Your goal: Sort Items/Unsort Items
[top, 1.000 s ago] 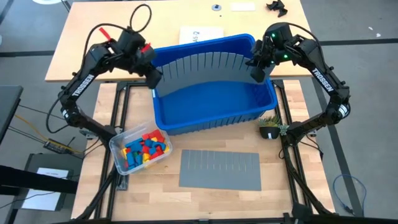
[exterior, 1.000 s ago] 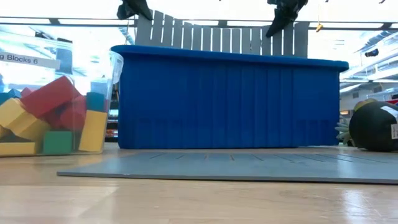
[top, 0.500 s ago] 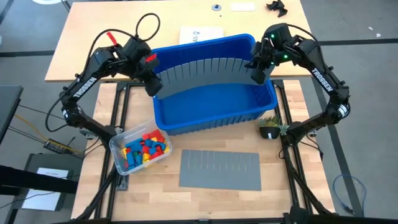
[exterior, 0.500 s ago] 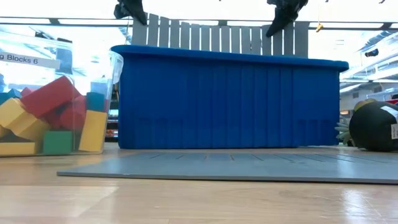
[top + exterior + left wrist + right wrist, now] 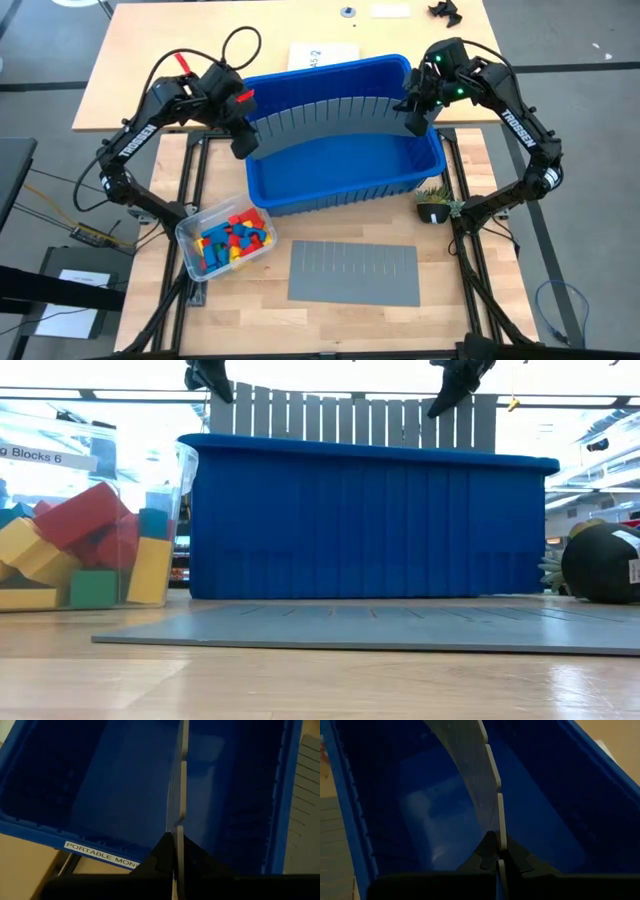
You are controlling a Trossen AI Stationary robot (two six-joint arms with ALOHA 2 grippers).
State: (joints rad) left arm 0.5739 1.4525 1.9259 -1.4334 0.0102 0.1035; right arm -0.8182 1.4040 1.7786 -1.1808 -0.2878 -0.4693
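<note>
From above, "TROSSEN" ran along both arms; the left tool [image 5: 240,143] and right tool [image 5: 414,120] each pinched an end of a grey divider [image 5: 325,107] bowed inside the blue bin [image 5: 345,195]. Red, yellow, green, blue blocks [image 5: 232,240] filled a clear tub [image 5: 195,225] on the tabletop [image 5: 250,320]. Low down, its label read "Blocks 6". The left wrist showed "PORTABLE MON" on the bin.

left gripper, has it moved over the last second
Yes. The left gripper, shut on the grey divider, shifted outward toward the blue bin's left wall.
</note>
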